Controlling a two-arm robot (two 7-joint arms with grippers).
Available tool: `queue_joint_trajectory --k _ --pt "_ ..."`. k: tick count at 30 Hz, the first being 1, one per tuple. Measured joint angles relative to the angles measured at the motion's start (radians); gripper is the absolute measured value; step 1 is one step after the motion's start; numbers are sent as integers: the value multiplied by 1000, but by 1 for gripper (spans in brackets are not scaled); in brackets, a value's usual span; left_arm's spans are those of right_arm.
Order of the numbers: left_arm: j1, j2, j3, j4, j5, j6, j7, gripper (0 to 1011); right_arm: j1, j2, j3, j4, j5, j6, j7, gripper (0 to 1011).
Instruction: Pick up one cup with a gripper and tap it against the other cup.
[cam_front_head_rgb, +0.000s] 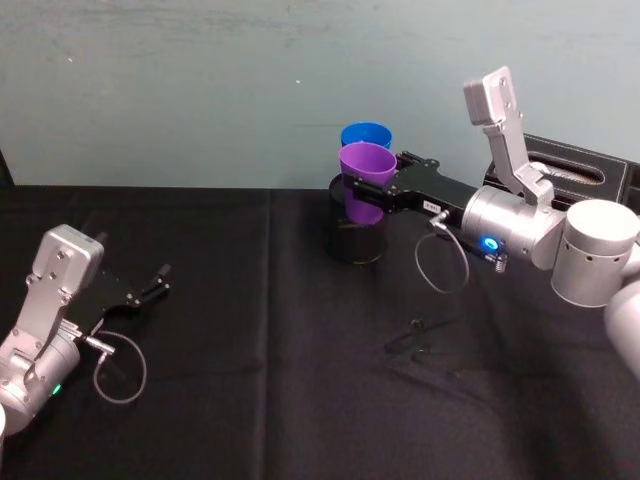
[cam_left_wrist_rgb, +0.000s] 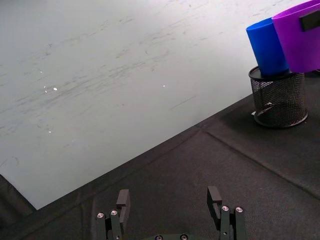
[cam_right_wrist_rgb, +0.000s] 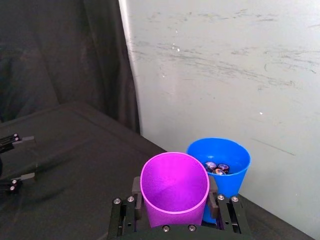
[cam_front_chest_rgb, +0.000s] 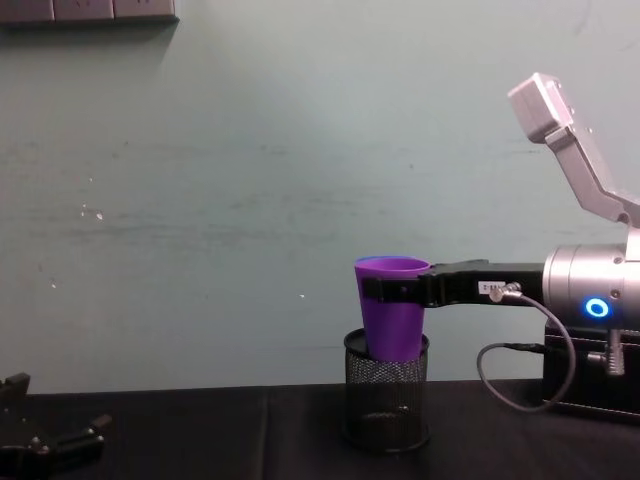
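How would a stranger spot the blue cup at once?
Find the black wire-mesh pen holder by the pale wall. The bright blue plastic tapered cup stands on it. Unlike the purple plastic cup in the right claw beside it, nothing grips it.

Right gripper (cam_front_head_rgb: 365, 186), upper centre of head view, arm reaching in from right, clamped on purple cup (cam_front_head_rgb: 366, 158). Left gripper (cam_front_head_rgb: 157, 282) lower left, fingers apart.
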Motion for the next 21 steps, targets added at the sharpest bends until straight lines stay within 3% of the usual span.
queue_joint_trajectory --k 21 --pt "0 0 0 0 0 0 0 1011 28 -27 18 49 -12 -3 11 732"
